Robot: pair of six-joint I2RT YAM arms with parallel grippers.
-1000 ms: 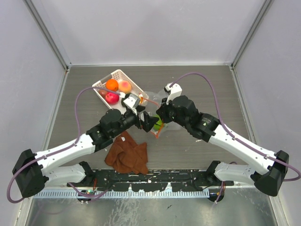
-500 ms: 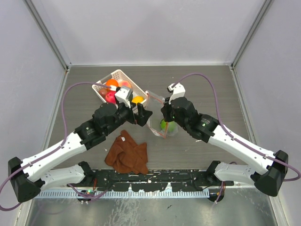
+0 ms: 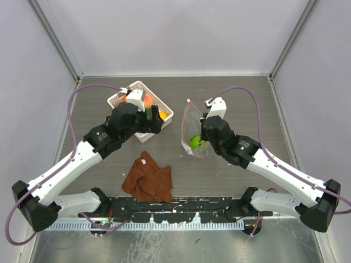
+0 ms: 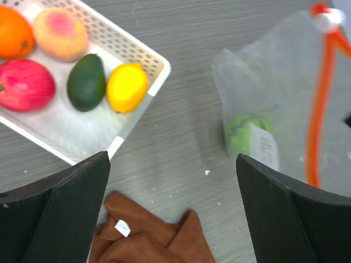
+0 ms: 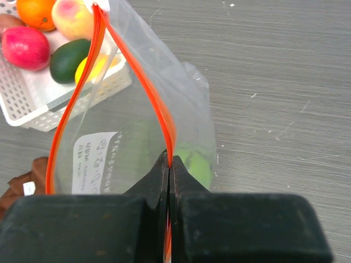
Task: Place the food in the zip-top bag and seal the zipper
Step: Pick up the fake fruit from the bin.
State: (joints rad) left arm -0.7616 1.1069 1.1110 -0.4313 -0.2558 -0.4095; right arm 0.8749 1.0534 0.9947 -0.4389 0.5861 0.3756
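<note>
Right gripper clenched on the zipper; left gripper spread wide, its arm hiding half the basket.

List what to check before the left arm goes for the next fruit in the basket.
1. Bag held: ok, the right gripper is shut on the zipper.
2. Mouth of the zip-top bag spread open: ok.
3. Hand free: ok, the left gripper is open and empty.
4. First item bagged: ok, the bright green fruit is inside the bag.
5. All food bagged: not ok. The orange fruit, peach-pink fruit, red fruit, dark green fruit and yellow fruit lie in the basket.
6. Zipper sealed: not ok.
</note>
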